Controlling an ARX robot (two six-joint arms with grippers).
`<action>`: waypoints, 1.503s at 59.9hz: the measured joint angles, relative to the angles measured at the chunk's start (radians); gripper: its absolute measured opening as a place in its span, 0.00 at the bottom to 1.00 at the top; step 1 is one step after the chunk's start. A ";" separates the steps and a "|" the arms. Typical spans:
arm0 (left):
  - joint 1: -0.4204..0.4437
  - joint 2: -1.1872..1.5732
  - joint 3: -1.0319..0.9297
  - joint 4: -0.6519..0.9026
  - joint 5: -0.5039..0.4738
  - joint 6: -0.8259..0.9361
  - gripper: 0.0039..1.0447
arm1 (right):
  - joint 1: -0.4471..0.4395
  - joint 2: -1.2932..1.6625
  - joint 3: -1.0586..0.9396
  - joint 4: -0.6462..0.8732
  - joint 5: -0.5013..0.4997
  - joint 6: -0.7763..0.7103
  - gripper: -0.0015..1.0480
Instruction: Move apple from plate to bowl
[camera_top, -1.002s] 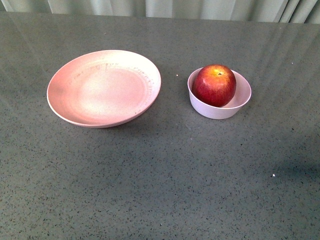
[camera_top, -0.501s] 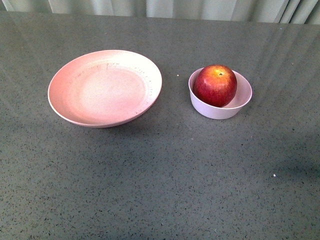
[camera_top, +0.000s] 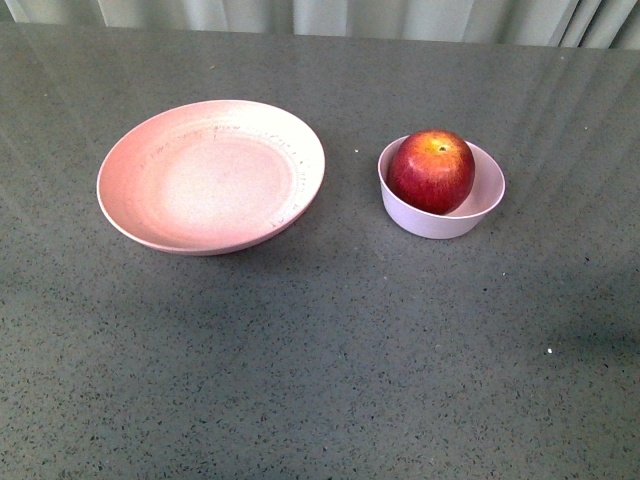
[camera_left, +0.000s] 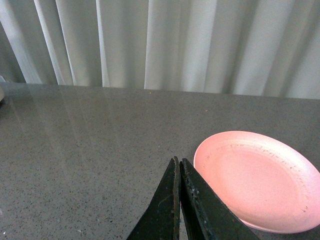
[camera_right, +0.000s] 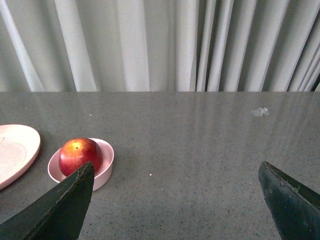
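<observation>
The dark red apple (camera_top: 431, 171) sits inside the small pale pink bowl (camera_top: 480, 211) on the right of the grey table. The wide salmon-pink plate (camera_top: 211, 175) lies empty to its left. Neither gripper shows in the front view. In the left wrist view my left gripper (camera_left: 177, 162) is shut and empty, held back from the plate (camera_left: 257, 180). In the right wrist view my right gripper (camera_right: 176, 172) is wide open and empty, well back from the bowl (camera_right: 104, 167) holding the apple (camera_right: 80, 156); the plate's edge (camera_right: 17, 150) shows beside it.
The grey speckled table (camera_top: 330, 360) spreads around the dishes. Pale curtains (camera_top: 320, 15) hang along its far edge. A small white scrap (camera_right: 260, 112) lies on the table far from the bowl.
The plate, bowl and apple have shifted a pixel or two rightward in the front view; otherwise nothing has visibly moved.
</observation>
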 joint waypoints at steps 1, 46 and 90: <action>0.000 -0.007 0.000 -0.007 0.000 0.000 0.01 | 0.000 0.000 0.000 0.000 0.000 0.000 0.91; 0.000 -0.414 -0.001 -0.390 0.000 0.000 0.01 | 0.000 0.000 0.000 0.000 0.000 0.000 0.91; 0.001 -0.671 -0.001 -0.662 0.000 0.000 0.01 | 0.000 0.000 0.000 0.000 0.000 0.000 0.91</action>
